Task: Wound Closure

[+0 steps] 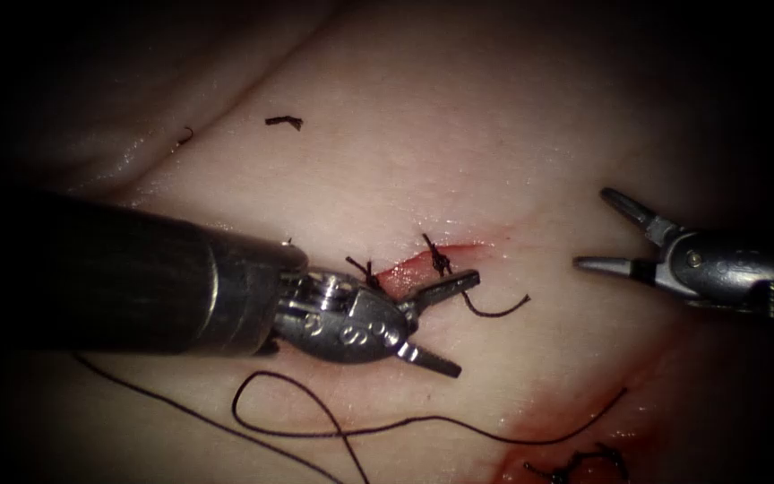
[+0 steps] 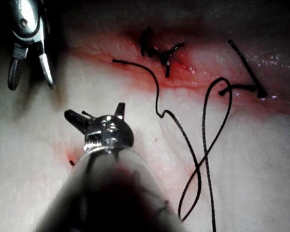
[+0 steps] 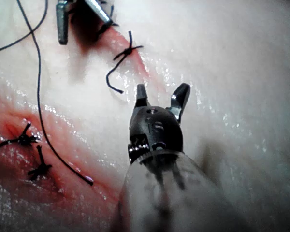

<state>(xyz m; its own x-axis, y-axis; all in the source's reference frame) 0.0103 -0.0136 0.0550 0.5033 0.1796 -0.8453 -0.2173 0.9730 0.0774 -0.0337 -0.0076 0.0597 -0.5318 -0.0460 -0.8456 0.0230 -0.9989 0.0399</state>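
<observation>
My left gripper [image 1: 445, 323] is spread wide and grasps nothing. Its upper jaw lies across the lower edge of the cut [image 1: 427, 263] in the tissue [image 1: 459, 134], close to the right-hand knot [image 1: 441, 260]; its lower jaw points down and to the right over bare tissue. In the left wrist view the same gripper [image 2: 97, 112] shows both jaws apart with nothing between them.

My right gripper [image 1: 604, 229] is also released and empty. It hovers to the right of the cut, well apart from it, jaws pointing left. The right wrist view confirms the gripper [image 3: 162, 93] parted, with bare tissue between the jaws.

I cannot make out the needle in any view.

Two tied stitches sit on the cut: the left-hand knot [image 1: 367, 272] just beside my left tool's wrist, and the right-hand knot, from which a short curved tail [image 1: 494, 309] runs out to the right. Red fluid [image 1: 575, 421] stains the tissue below and right of the cut. A long loose thread [image 1: 423, 421] loops across the tissue below my left gripper. A cut end of thread [image 1: 284, 121] lies on the tissue well above the cut.
</observation>
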